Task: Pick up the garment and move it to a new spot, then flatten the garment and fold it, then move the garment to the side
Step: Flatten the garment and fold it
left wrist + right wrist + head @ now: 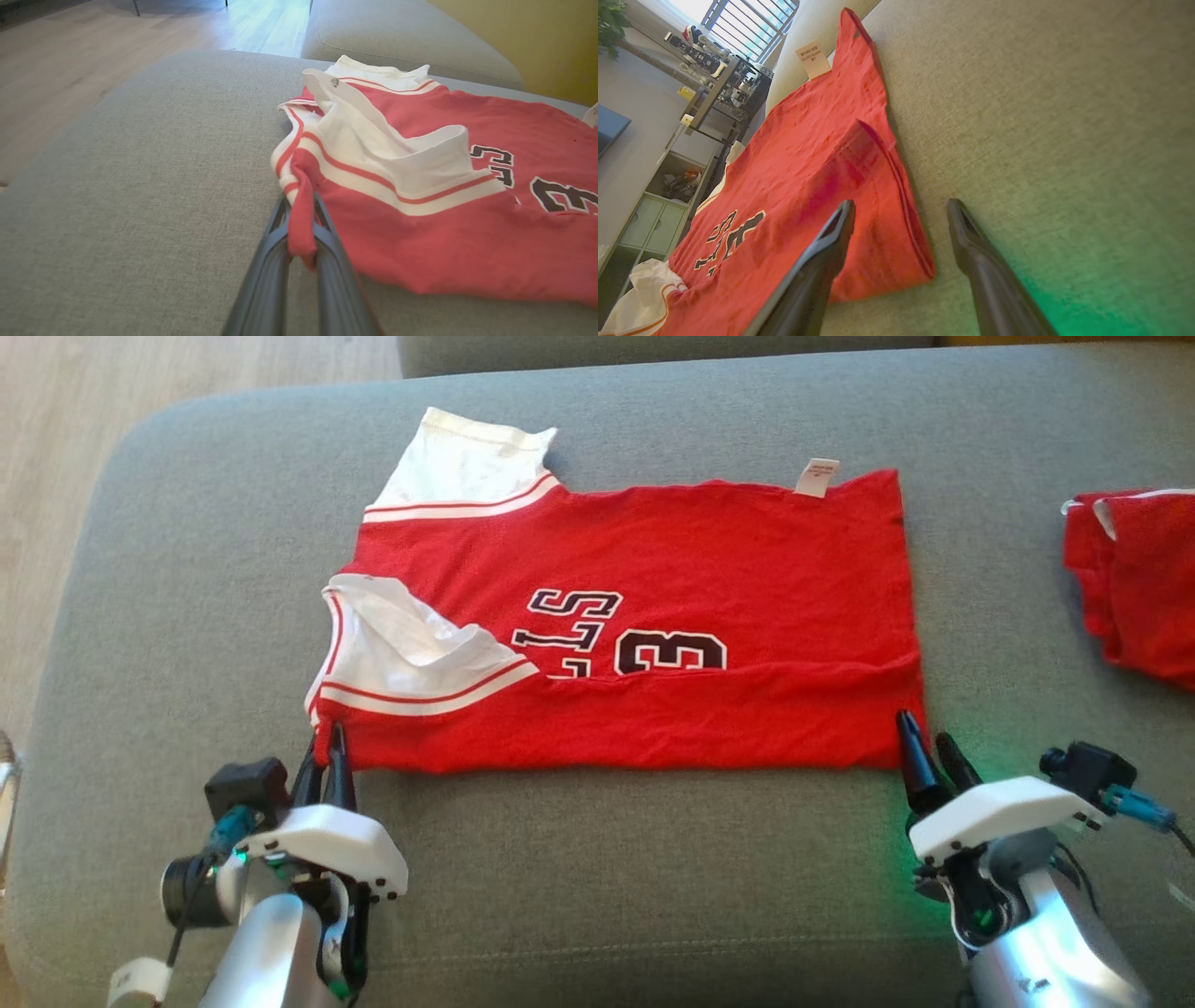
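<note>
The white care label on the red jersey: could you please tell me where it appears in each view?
Head view: care label at the jersey's far edge, upper right of centre.
Left wrist view: care label, likely the white sliver cut by the right edge.
Right wrist view: care label upper left, at the jersey's far end.
Shared landmark: the black lettering.

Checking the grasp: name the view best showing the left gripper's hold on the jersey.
Left wrist view: up close, the left gripper is shut on a bunched corner of the jersey. The head view gives it small, from above. The right wrist view gives the jersey's opposite end.
</note>
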Motion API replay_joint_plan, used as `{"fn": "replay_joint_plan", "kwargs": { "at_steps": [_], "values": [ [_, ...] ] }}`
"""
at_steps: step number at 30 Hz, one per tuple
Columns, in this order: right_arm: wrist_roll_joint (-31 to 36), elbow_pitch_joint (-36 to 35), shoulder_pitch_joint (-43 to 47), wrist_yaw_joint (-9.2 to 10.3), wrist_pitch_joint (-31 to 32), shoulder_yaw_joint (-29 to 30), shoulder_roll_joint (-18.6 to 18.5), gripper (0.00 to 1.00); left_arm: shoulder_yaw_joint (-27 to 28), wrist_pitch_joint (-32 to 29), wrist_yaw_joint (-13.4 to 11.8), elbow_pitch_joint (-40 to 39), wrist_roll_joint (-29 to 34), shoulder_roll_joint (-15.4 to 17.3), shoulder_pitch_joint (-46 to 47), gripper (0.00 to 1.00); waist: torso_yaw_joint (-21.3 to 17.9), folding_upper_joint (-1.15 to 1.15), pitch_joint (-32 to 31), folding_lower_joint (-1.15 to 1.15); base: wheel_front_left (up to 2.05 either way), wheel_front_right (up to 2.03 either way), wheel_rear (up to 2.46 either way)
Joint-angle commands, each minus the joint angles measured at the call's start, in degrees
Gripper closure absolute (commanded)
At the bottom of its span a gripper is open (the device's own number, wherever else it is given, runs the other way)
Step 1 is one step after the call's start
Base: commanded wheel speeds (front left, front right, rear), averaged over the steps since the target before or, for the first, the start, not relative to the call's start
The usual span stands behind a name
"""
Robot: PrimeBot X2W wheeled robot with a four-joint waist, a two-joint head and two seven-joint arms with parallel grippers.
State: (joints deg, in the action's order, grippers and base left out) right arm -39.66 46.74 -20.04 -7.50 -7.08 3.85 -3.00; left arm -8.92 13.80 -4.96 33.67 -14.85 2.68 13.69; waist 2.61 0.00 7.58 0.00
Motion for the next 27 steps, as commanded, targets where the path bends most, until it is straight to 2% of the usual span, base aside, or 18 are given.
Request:
{"fn": "replay_joint_plan", "kwargs": {
  "at_steps": [1,5,6,7,11,18,27],
  "values": [
    [-1.39,0.95,-2.85,0.01,-0.72,-2.66,0.12,0.0,1.3,0.96,-0.19,-2.14,0.08,0.62,0.64,1.0,0.38,0.0,0.1,0.0,0.0,0.0,0.0],
    [-4.62,4.8,-4.66,0.01,-0.95,-6.65,0.12,0.0,1.04,0.95,-0.37,-2.71,-0.19,0.67,0.14,1.0,0.61,0.0,0.03,0.0,0.0,0.0,0.0],
    [-5.34,5.32,-4.93,0.01,-1.01,-7.75,0.12,0.58,1.05,0.91,-0.42,-2.77,-0.25,0.77,0.02,1.0,0.57,0.0,-0.04,0.0,0.0,0.0,0.0],
    [-5.8,5.8,-5.12,0.01,-1.24,-8.74,0.12,1.0,1.07,0.86,-0.49,-2.8,-0.31,0.89,-0.09,1.0,0.52,0.0,-0.18,0.0,0.0,0.0,0.0],
    [-4.64,8.22,-5.65,0.01,-3.13,-10.95,0.12,1.0,1.35,0.72,-0.88,-2.8,-0.69,1.31,-0.7,1.0,0.03,0.0,-1.22,0.0,0.0,0.0,0.0],
    [-3.43,10.69,-6.14,0.01,-4.79,-10.65,0.12,1.0,0.95,-0.24,-0.93,-1.78,-1.08,1.92,-2.91,1.0,-1.49,0.0,-3.88,0.0,0.0,0.0,0.0],
    [-2.12,10.51,-3.45,0.01,-2.17,-11.33,-0.87,1.0,0.88,-1.23,-1.04,-2.12,-1.4,3.77,-7.16,1.0,-1.4,0.0,-5.91,0.0,0.0,0.0,0.0]
  ]
}}
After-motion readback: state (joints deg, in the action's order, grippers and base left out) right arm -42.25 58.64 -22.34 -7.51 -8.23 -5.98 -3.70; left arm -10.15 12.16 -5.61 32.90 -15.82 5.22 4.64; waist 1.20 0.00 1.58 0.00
